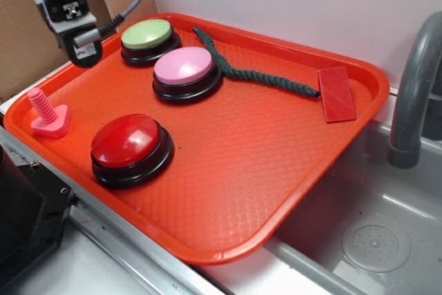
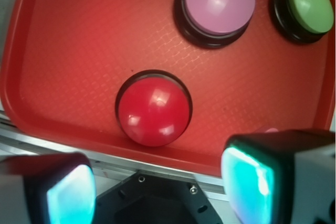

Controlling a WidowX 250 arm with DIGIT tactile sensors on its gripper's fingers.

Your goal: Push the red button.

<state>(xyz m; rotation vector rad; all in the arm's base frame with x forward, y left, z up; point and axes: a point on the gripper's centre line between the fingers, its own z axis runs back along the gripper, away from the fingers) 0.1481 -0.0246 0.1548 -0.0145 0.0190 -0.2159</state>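
1. Exterior view: the red button (image 1: pixel 130 147) sits dome-up, round with no long axis, at 8 o'clock on the orange tray (image 1: pixel 276 164).
2. The gripper (image 2: pixel 157 190) hangs above, fingers (image 2: pixel 71 192) apparently spread apart.

Below my tool lies an orange tray (image 1: pixel 290 170) with a waffled floor. Nearest under me sits a red-domed button; at the tray's far corner sits a green-domed button (image 1: pixel 147 35) on a black base, and just past it a pink-domed button (image 1: pixel 184 67), the two almost touching. A dark twisted rope (image 1: pixel 255 74) runs away from them toward a flat red block (image 1: pixel 336 93) at the corner farthest from me. A pink screw-shaped toy (image 1: pixel 47 113) stands upright on the tray's edge near me. Beyond the tray I see a grey sink (image 1: pixel 387 226) and a grey faucet (image 1: pixel 413 81).
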